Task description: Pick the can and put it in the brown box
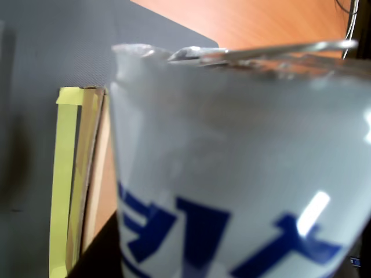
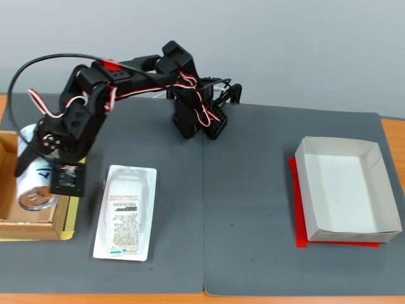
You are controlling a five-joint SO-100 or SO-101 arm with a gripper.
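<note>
In the wrist view the can (image 1: pixel 243 174) fills most of the frame, very close and blurred, its white side with blue lettering below and its silver end with the pull tab above. To its left a thin edge of the brown box (image 1: pixel 87 174), lined with yellow tape (image 1: pixel 62 185), stands against the grey mat (image 1: pixel 52 52), with the orange desk (image 1: pixel 272 20) beyond. The jaws themselves do not show here.

In the fixed view the arm reaches to the left edge of the mat (image 2: pixel 253 190), and the gripper (image 2: pixel 39 166) sits over the brown box (image 2: pixel 28 228). The can (image 2: pixel 37 190) is held tilted above the box near its right wall, silver end toward the camera, and the jaws appear closed around its upper part, though their tips are hidden by the arm. The blister package (image 2: pixel 125 212) lies just beside the box, and the white box (image 2: pixel 347 190) sits well apart at the right.

The risk from here seems to be the release: a tilted can may roll once let go, and a jaw may catch the low wall on withdrawal and drag the box.
</note>
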